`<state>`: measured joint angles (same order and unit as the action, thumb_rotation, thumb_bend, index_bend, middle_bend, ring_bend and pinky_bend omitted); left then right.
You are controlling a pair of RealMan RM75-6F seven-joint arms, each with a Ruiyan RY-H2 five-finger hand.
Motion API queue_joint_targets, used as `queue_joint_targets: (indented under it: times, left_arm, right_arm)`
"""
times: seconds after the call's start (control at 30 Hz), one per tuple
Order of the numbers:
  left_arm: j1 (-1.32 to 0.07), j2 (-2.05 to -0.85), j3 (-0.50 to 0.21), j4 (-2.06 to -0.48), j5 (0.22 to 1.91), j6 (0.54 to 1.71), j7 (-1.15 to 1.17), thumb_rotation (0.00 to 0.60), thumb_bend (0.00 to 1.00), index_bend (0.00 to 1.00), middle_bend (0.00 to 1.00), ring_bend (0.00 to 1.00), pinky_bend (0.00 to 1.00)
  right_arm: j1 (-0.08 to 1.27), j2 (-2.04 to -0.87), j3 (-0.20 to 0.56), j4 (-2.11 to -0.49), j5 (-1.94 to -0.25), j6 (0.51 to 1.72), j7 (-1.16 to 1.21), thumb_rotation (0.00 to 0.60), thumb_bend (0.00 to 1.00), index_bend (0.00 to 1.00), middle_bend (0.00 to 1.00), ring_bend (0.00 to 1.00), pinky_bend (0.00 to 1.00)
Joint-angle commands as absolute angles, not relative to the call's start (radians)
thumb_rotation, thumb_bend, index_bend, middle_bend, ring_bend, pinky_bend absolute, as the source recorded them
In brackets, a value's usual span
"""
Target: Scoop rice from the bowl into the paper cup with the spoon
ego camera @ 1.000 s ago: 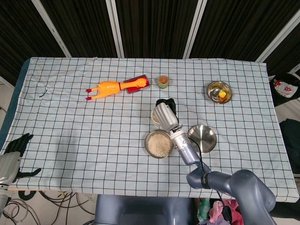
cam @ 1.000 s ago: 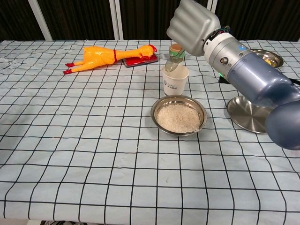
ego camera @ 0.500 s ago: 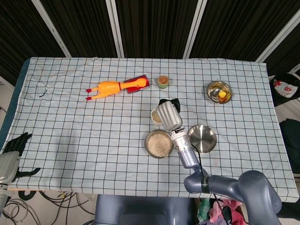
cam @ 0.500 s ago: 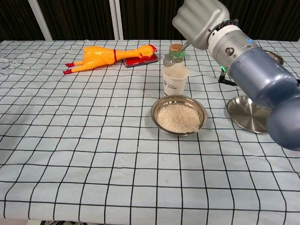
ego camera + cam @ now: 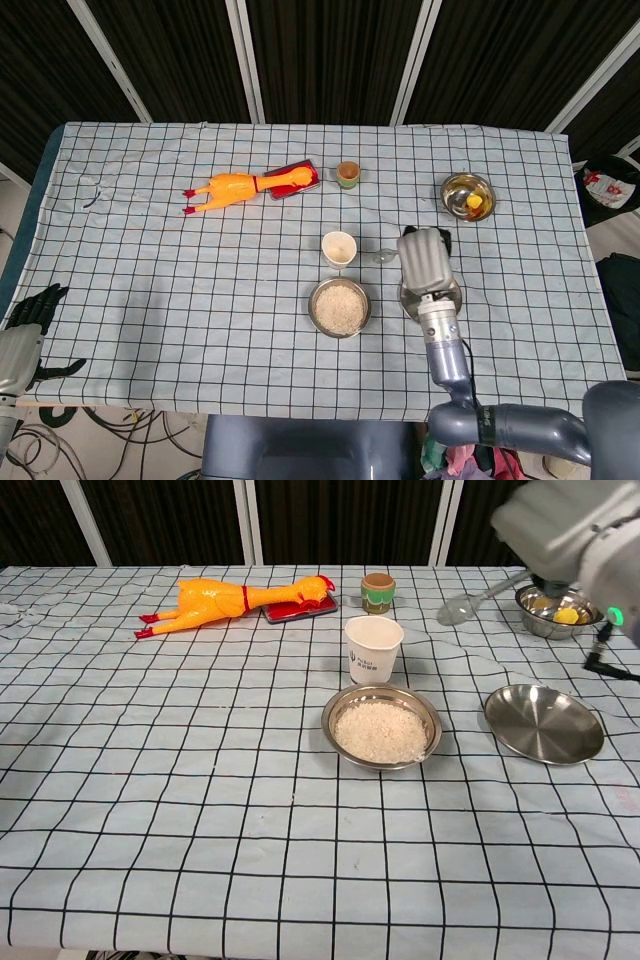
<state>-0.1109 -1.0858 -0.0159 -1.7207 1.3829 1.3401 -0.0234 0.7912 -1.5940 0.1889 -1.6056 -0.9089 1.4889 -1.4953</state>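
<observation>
The white paper cup [image 5: 339,247] [image 5: 373,648] stands upright just behind the steel bowl of rice [image 5: 339,307] [image 5: 382,727]. My right hand [image 5: 425,260] [image 5: 570,530] holds the clear spoon [image 5: 382,257] [image 5: 470,602] by its handle, raised off the table to the right of the cup and above the empty steel plate [image 5: 437,299] [image 5: 543,723]. The spoon's bowl points left toward the cup, apart from it; I cannot tell whether there is rice in it. My left hand [image 5: 27,318] hovers over the table's left front corner, fingers spread and holding nothing.
A yellow rubber chicken [image 5: 226,188] [image 5: 230,598] and a red flat object [image 5: 293,178] lie at the back left. A small brown-and-green pot [image 5: 347,173] [image 5: 377,592] stands behind the cup. A steel bowl with yellow pieces [image 5: 468,195] [image 5: 555,610] sits at the back right.
My right hand has swung to the right with the spoon, from over the paper cup to above the steel plate. The left hand has stayed put.
</observation>
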Motion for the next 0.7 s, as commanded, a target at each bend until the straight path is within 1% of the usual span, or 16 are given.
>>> queue_joint_targets:
  times: [0.03,0.2,0.4,0.57,0.7]
  left_arm:
    - [-0.108,-1.084,-0.01,-1.72,1.394,1.345,-0.023,0.6,0.03,0.0,0.0,0.0,0.0]
    - [-0.105,-1.085,-0.007,-1.717,1.402,1.35,-0.024,0.6,0.03,0.0,0.0,0.0,0.0]
    - [-0.102,-1.085,-0.004,-1.715,1.408,1.355,-0.024,0.6,0.03,0.0,0.0,0.0,0.0]
    - [-0.102,-1.086,-0.005,-1.713,1.407,1.355,-0.025,0.6,0.03,0.0,0.0,0.0,0.0]
    - [-0.102,-1.085,-0.003,-1.712,1.411,1.353,-0.026,0.6,0.03,0.0,0.0,0.0,0.0]
  right_arm:
    - [0.714,-1.554,0.14,-1.654,-0.847,1.519,-1.456,0.6,0.64,0.7,1.0,1.0,1.0]
    - [0.654,-1.553,0.109,-1.642,-0.795,1.525,-1.404,0.6,0.63,0.7,1.0,1.0,1.0]
    - [0.614,-1.59,0.097,-1.575,-0.753,1.508,-1.346,0.6,0.6,0.7,1.0,1.0,1.0]
    - [0.609,-1.629,0.103,-1.522,-0.751,1.497,-1.323,0.6,0.59,0.7,1.0,1.0,1.0]
    - [0.611,-1.654,0.12,-1.504,-0.73,1.493,-1.326,0.6,0.57,0.68,1.0,1.0,1.0]
